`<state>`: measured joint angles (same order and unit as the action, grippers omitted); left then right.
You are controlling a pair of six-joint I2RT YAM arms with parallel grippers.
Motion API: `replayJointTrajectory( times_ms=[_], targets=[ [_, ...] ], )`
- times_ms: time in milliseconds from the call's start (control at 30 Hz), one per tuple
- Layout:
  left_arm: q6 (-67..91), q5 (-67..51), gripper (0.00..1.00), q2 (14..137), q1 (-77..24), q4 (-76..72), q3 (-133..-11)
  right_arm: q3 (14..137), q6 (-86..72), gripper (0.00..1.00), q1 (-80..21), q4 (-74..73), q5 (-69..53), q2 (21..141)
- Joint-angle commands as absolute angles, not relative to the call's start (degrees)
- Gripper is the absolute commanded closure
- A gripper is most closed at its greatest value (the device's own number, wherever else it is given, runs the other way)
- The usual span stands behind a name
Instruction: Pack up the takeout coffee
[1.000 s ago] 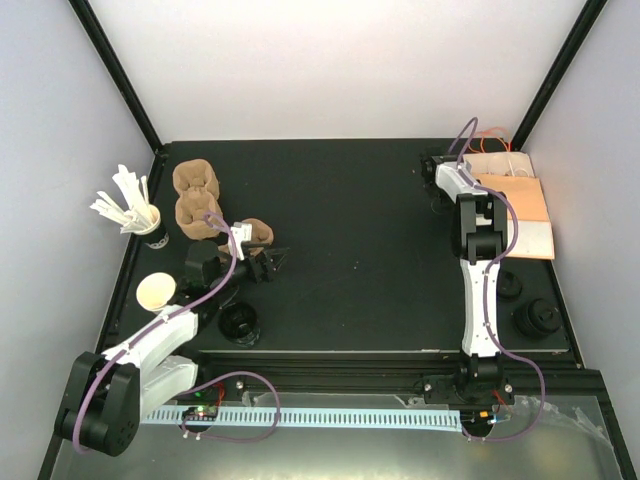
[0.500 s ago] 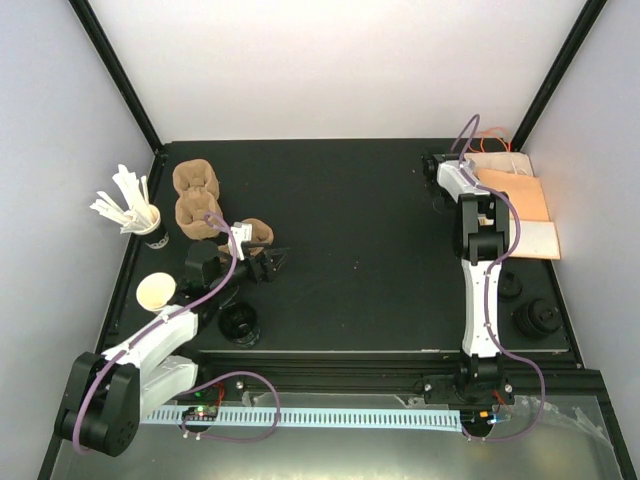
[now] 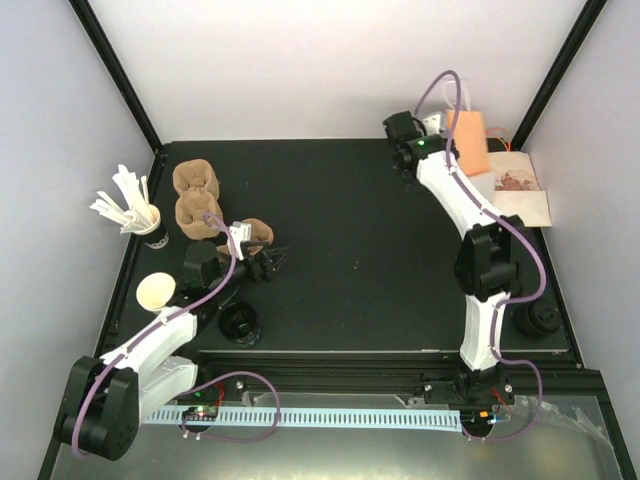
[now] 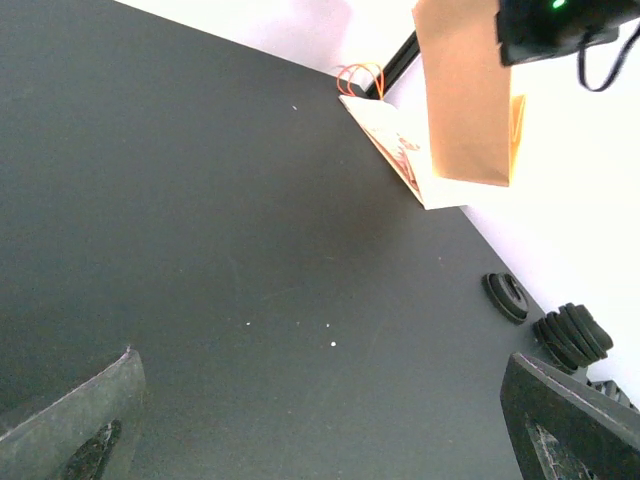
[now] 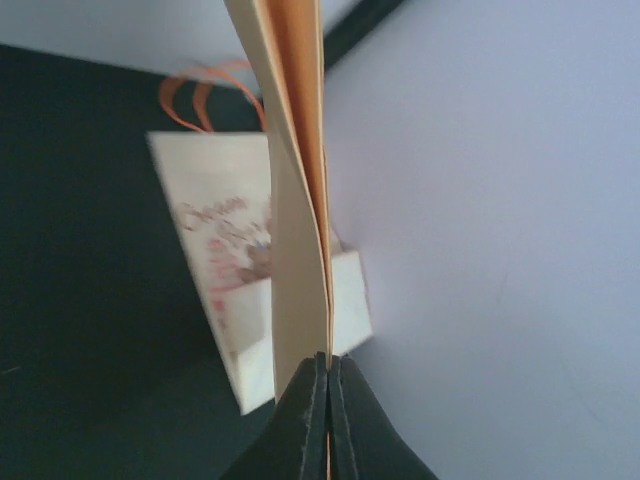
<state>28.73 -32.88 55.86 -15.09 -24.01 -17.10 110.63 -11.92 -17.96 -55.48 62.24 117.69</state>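
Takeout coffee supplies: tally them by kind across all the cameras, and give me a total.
Paper bags: 2, orange bag and white bag
Brown pulp carriers: 2
Black lids or lid stacks: 3
Cream paper cup: 1
Cup of white stirrers: 1
Total: 9

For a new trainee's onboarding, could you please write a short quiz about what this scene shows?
1. True or false: the right gripper is shut on the orange paper bag.
2. The left gripper has its jaws: A open, B shut, C hidden.
3. What lies flat on the table by the far right corner?
Key: 1 true; 2 A; 3 the white printed paper bag.
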Motion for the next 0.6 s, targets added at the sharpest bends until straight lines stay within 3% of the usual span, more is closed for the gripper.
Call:
replayJointTrajectory(
  times_ms=[0,67,167,300,433,567],
  targets=[
    [27.2,-34.1,0.01,55.2,-15.4,-25.2,-17.6,106.2,-5.3,0.99,-25.8,-49.2,58.6,109.4],
    [27.2,-34.2,0.01,55.4,-15.4,-25.6,-17.6,102.9,-2.5,0.99,-29.3,-44.3,51.3,104.1],
    [27.6,-34.2,0.01,55.7,-15.4,-25.2,-18.3,95.4,0.7,0.99,-32.1,-35.7,30.3,93.1],
    [29.7,-35.4,0.01,55.1,-15.4,-23.0,-21.1,74.4,3.0,0.99,-32.3,-12.6,5.1,76.6],
    [32.8,-36.8,0.01,53.3,-15.5,-20.1,-24.6,54.0,0.4,0.99,-32.3,9.4,-4.8,65.3],
    [33.3,-37.1,0.01,49.6,-15.6,-14.9,-28.4,49.9,-2.5,0.99,-32.3,8.9,-10.2,63.1]
  ],
)
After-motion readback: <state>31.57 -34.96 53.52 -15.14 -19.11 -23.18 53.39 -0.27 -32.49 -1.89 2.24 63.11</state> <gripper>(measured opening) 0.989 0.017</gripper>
